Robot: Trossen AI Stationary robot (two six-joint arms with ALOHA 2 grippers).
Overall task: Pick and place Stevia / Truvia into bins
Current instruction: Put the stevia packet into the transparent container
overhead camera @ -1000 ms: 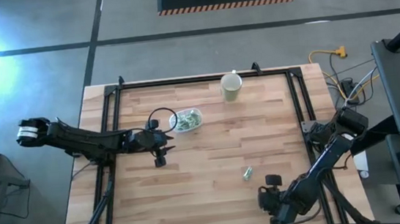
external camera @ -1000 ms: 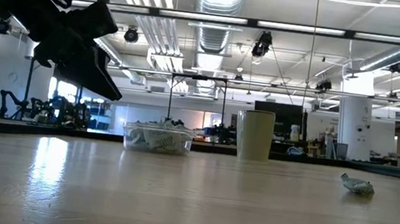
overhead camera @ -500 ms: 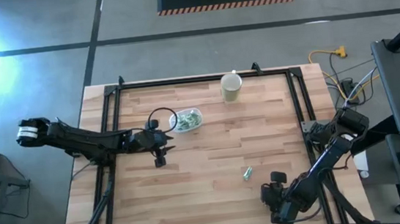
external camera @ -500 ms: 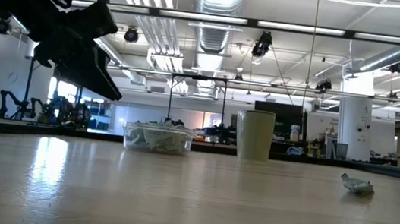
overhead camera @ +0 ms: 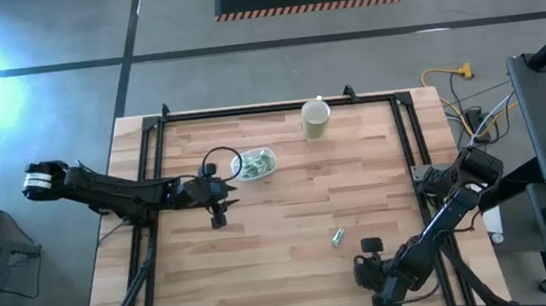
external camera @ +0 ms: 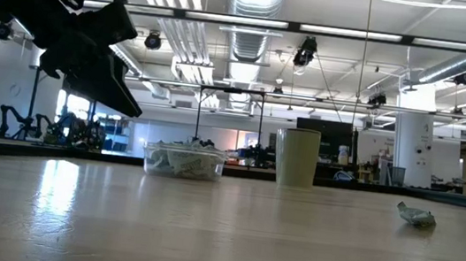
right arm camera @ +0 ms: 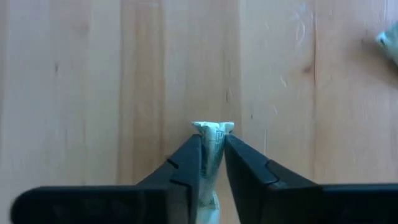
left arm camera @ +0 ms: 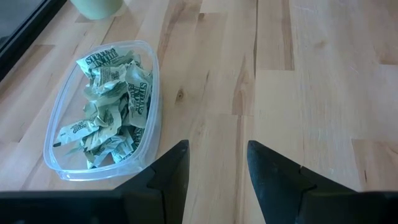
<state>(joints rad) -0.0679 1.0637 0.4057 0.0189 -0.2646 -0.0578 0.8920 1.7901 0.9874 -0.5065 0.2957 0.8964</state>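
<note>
Bare wood round R gripper [right arm camera: 212, 163] nr front edge, fingers pinched on sachet [right arm camera: 213, 138], L gripper [left arm camera: 214, 177] apart, empty, beside tub [left arm camera: 149, 93]

Wood table [overhead camera: 289, 212] w/ tub [overhead camera: 255, 164], cup [overhead camera: 316, 119], loose sachet [overhead camera: 337, 235].

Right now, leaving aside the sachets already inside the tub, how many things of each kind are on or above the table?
tub, clear, filled with crumpled sachets: 1
cup, beige: 1
loose sachet lying on the wood: 1
held sachet, pinched in the right gripper: 1
Total: 4
</note>
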